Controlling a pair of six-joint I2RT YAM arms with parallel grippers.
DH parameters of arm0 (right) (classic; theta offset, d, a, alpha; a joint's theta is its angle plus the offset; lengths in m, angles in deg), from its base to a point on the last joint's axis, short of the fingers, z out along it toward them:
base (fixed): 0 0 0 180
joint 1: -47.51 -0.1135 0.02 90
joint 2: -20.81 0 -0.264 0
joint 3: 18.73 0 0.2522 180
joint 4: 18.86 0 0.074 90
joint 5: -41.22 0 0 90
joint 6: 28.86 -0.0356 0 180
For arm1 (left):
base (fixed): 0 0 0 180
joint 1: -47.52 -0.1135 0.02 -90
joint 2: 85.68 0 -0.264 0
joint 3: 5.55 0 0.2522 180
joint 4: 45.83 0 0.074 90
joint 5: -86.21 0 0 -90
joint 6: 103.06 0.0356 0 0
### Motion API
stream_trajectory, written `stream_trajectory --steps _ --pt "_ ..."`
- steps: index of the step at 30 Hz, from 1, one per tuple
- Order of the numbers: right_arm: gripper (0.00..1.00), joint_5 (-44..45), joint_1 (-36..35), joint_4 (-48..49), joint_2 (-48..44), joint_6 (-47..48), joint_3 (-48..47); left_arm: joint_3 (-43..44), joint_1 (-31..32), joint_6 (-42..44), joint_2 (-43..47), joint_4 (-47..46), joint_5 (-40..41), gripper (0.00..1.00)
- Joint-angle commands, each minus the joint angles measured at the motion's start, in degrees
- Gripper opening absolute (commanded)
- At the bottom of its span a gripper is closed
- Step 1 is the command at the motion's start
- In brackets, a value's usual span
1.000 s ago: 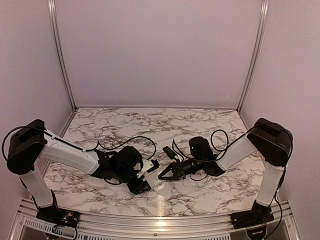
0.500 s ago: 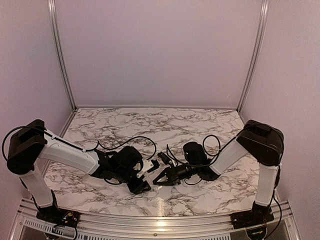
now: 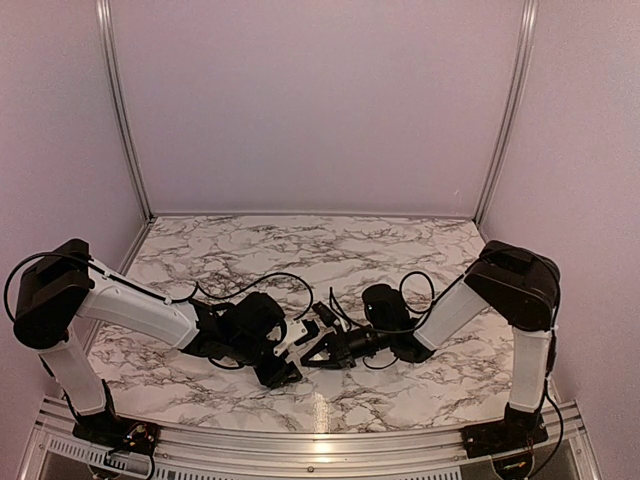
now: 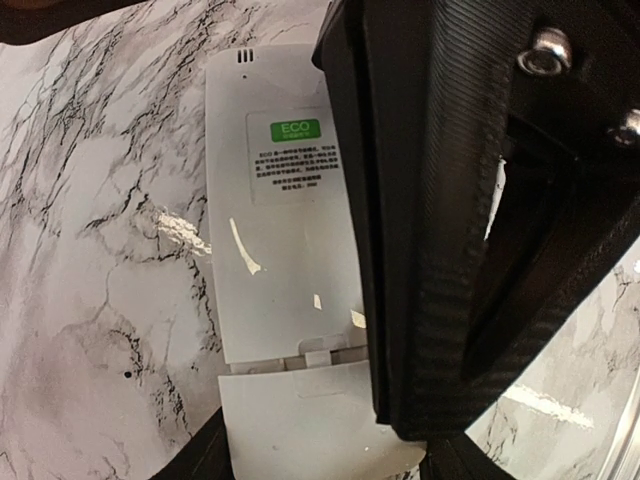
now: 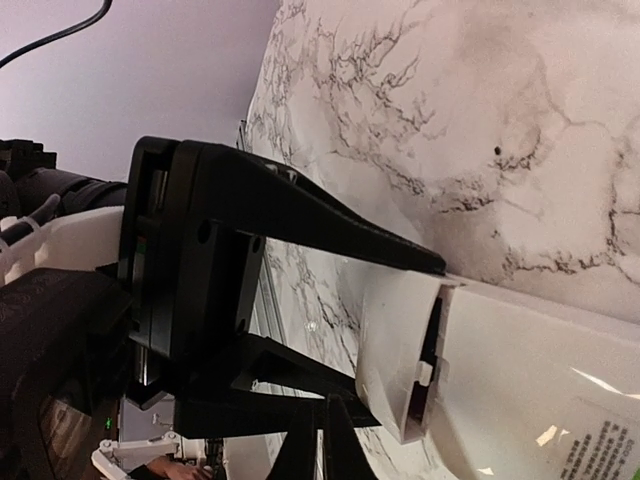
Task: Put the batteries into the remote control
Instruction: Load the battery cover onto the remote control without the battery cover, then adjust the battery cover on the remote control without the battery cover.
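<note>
The white remote control (image 4: 285, 250) lies back up, with a green label near its far end. My left gripper (image 4: 320, 455) is shut on its near end, one dark finger on each side of the battery cover (image 4: 310, 420). The cover sits slightly ajar from the body (image 5: 395, 340). My right gripper (image 5: 328, 440) is shut, and its thin tips sit right beside the cover end. From above, both grippers meet at the remote (image 3: 296, 338), left (image 3: 286, 355) and right (image 3: 306, 356). A small dark slim piece (image 3: 323, 314) behind them is my right wrist's camera.
The marble table (image 3: 300, 250) is walled by plain panels at the back and sides. A metal rail (image 3: 320, 440) runs along the near edge. Black cables (image 3: 270, 280) loop over the table behind both wrists.
My right arm has reached left across the table, bringing its shut fingertips up against the remote's cover end. The left arm and the remote have stayed put.
</note>
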Motion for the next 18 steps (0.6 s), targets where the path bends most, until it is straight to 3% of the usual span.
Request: stream_trajectory --steps 1,11,18 --pt "0.03 1.06 -1.38 1.84 1.85 -0.74 -2.51 -0.15 0.90 1.16 -2.37 2.11 -0.57 0.58" --pt "0.02 2.19 -2.25 -2.41 3.80 1.25 -3.22 -0.11 1.08 1.12 -2.03 2.38 -0.22 0.63" --pt "0.02 3.05 -2.25 -5.38 4.63 2.73 -2.98 -0.68 1.08 0.62 -0.60 2.21 0.11 0.74"
